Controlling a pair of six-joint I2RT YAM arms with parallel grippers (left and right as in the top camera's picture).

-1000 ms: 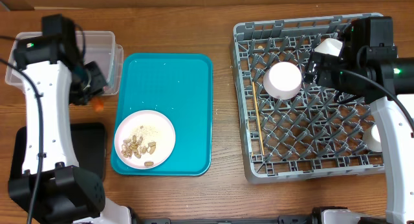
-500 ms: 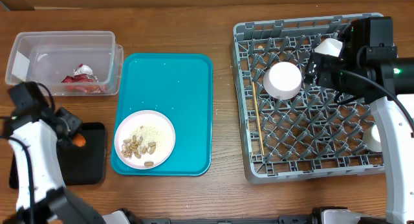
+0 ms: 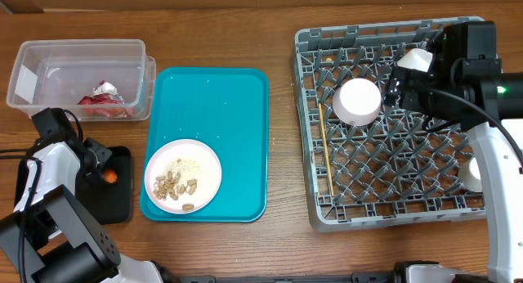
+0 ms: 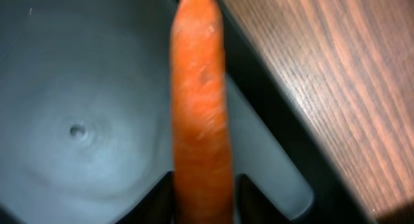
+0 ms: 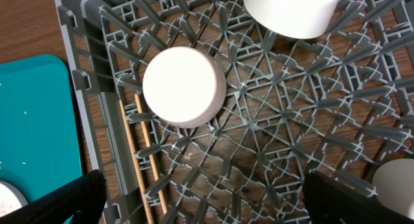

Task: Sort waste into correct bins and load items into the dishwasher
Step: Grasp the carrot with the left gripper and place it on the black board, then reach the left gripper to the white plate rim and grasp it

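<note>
My left gripper [image 3: 100, 163] is opening to let go of the orange carrot [image 4: 200, 114] just over the black tray [image 3: 121, 203]; the carrot shows as an orange spot in the overhead view [image 3: 109, 176]. The red wrapper [image 3: 102, 100] lies in the clear tub [image 3: 82, 50]. The white plate [image 3: 211, 156] with nuts [image 3: 176, 187] and rice [image 3: 187, 163] sits on the teal tray [image 3: 221, 103]. My right gripper [image 5: 200, 198] is open and empty above the grey dish rack [image 3: 384, 209]. An upturned bowl [image 3: 356, 101] and chopsticks [image 5: 150, 153] lie in the rack.
A white cup [image 3: 415, 60] sits at the rack's far edge and another white dish [image 3: 471, 173] at its right side, both partly hidden by my right arm. Bare wooden table lies between the teal tray and the rack.
My left arm has swung from beside the clear tub down to the black tray with the carrot in its grip. The right arm has not moved.
</note>
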